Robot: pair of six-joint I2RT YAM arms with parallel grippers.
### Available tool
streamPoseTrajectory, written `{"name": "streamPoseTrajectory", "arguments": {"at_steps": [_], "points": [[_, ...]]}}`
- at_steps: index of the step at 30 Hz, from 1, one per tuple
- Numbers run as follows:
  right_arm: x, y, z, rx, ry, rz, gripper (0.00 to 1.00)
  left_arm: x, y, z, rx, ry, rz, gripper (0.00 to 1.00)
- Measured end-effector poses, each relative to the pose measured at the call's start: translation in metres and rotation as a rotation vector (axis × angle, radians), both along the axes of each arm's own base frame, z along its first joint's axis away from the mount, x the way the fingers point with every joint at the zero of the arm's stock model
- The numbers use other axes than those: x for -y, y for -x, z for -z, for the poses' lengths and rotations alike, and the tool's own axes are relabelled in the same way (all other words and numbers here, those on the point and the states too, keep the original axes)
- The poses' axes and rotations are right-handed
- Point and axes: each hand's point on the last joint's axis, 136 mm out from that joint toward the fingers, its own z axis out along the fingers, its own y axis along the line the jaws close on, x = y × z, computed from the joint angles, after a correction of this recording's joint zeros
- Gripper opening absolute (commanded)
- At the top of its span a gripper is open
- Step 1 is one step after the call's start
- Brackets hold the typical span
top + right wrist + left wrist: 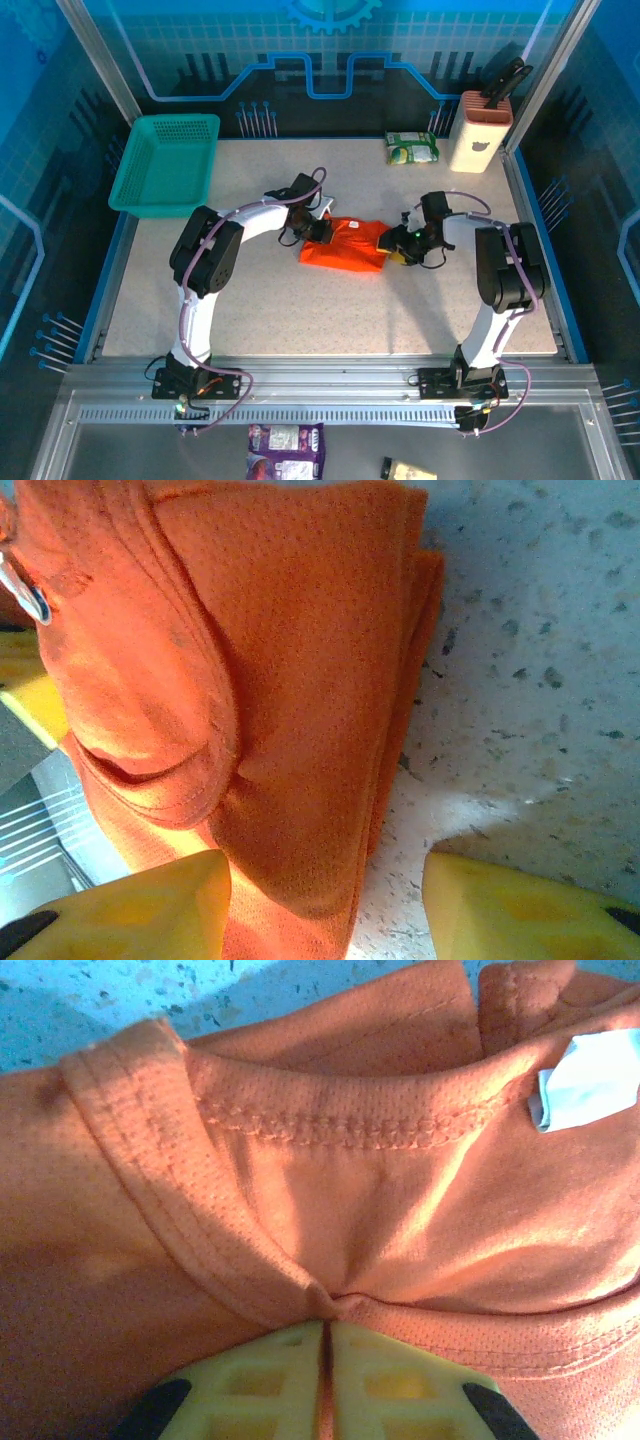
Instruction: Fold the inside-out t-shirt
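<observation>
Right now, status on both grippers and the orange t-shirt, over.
Left gripper shut on orange t-shirt collar. Right gripper open at folded edge. Shirt bundled mid-table. Teal basket far left, apart.

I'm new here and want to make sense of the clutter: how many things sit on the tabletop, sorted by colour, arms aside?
Orange: 1, the t-shirt
Teal: 1, the basket
Green and white: 1, the packet
Cream: 1, the holder
Total: 4
</observation>
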Motion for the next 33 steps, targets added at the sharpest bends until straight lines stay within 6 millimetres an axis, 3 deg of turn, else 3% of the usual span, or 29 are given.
{"name": "streamPoseTrajectory", "arguments": {"at_steps": [18, 29, 33], "points": [[-0.003, -0.007, 0.004, -0.059, -0.016, 0.044, 0.36, -0.001, -0.001, -0.001, -0.003, 0.007, -0.002, 0.12], [-0.011, -0.019, 0.002, 0.001, -0.020, 0.026, 0.11, -0.006, -0.001, -0.004, -0.007, 0.017, -0.012, 0.14], [-0.006, -0.024, -0.002, 0.014, 0.026, 0.014, 0.04, -0.010, 0.004, -0.017, 0.006, 0.023, -0.019, 0.23]]}}
